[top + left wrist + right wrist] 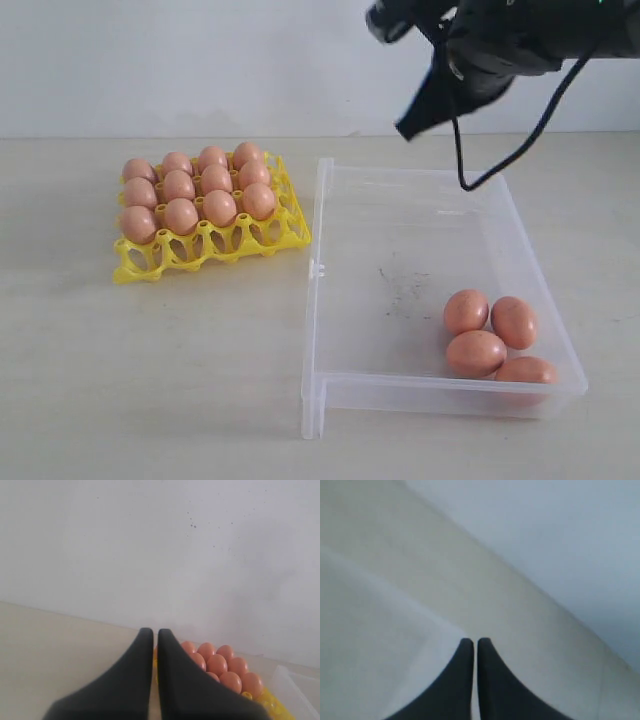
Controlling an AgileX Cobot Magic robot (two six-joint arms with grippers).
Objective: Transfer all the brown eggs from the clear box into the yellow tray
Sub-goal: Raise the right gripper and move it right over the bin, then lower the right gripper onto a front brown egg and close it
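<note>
Four brown eggs [475, 352] are waiting in the clear box [400, 230], twelve sitting in the yellow tray [160, 258]; left gripper [151, 631] and right gripper [475, 641] are hanging closed, empty.

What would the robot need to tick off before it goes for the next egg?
1. Eggs left in the box: four eggs lie in its near right corner. Ok.
2. Free cups in the tray: the front row is empty. Ok.
3. Right jaws open for a grab: they are shut. Not ok.
4. Right jaws over an egg: they hang high by the box's far edge, away from the eggs. Not ok.
5. Left jaws clear of the tray: they are shut and face the filled cups, but they are high above the table, clear of the tray. Ok.
</note>
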